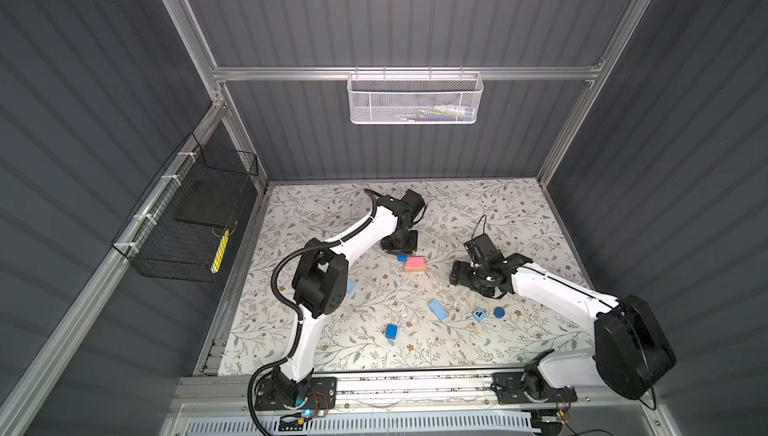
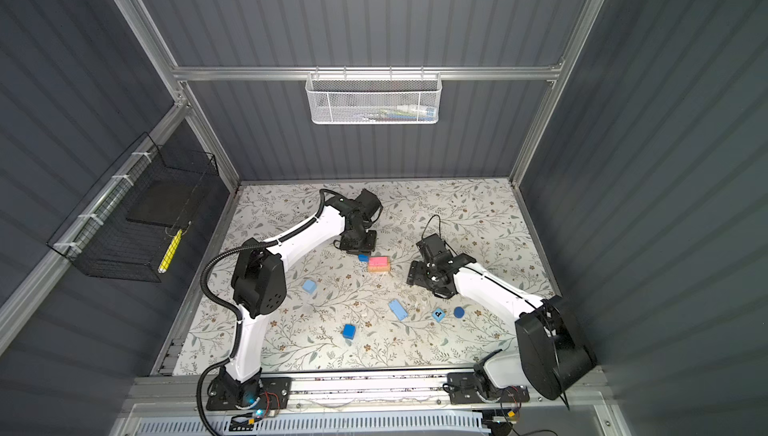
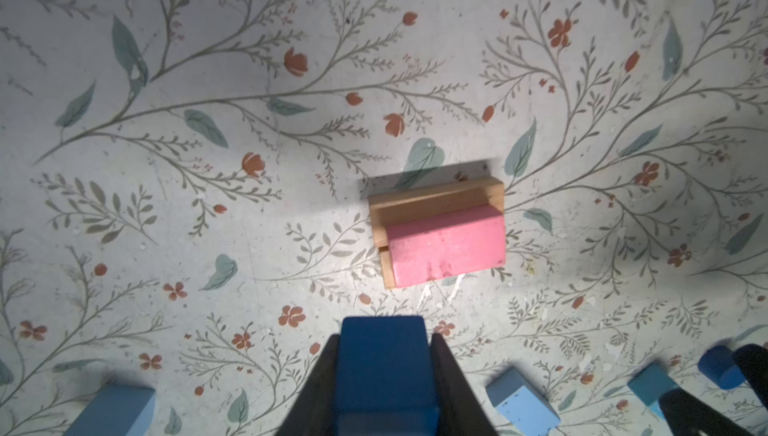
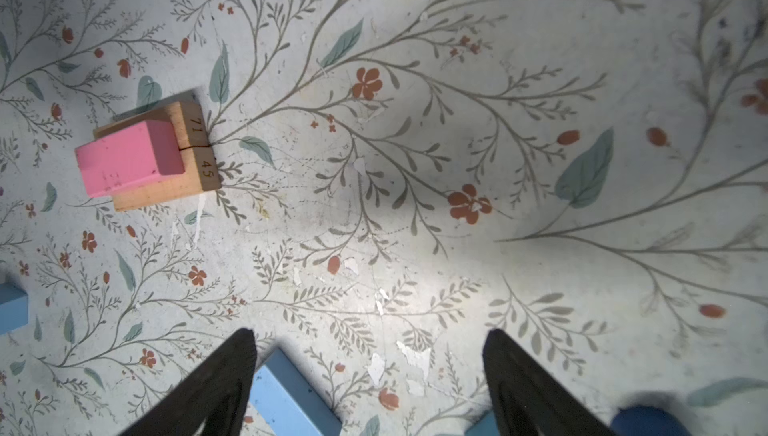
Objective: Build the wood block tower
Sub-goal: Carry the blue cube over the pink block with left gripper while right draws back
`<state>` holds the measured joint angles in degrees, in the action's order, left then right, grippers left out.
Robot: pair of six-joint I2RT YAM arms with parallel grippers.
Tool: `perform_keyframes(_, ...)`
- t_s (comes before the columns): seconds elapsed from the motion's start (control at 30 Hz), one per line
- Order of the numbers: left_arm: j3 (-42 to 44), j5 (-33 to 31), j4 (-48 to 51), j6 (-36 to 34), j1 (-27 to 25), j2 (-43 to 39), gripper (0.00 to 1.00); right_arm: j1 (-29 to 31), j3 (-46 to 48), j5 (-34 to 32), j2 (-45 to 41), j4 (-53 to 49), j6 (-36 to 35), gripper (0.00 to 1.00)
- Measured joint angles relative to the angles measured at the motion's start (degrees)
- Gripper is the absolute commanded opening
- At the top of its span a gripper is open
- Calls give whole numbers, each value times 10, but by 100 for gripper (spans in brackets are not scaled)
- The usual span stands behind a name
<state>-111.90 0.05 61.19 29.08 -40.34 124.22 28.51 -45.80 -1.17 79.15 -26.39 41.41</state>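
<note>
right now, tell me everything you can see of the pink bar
The pink bar is a short rectangular block, wood by the look, painted matte pink with faint scuffs on top. It lies flat on two tan bars set side by side. It runs lengthwise along them and over their seam, leaving tan showing along one long edge and one end. Only they touch it. The stack sits near the middle of the mat.

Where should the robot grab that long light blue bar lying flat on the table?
Probably from straight above, with the jaws across its two long sides near the middle. The light blue bar lies flat and slanted, its narrow width suits an opening, and nothing touches it. The open right gripper is nearest.
</note>
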Motion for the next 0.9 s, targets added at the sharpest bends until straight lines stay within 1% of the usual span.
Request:
perform_keyframes(0.13,-35,2,7,0,-8,26,8,-7,3,7,0,3,-3,87)
perform_keyframes(0.27,-51,2,12,0,-14,46,8,-9,4,10,0,7,-5,87)
perform_keyframes(0.9,-51,-1,17,45,-20,57,8,-14,10,26,13,28,-5,88)
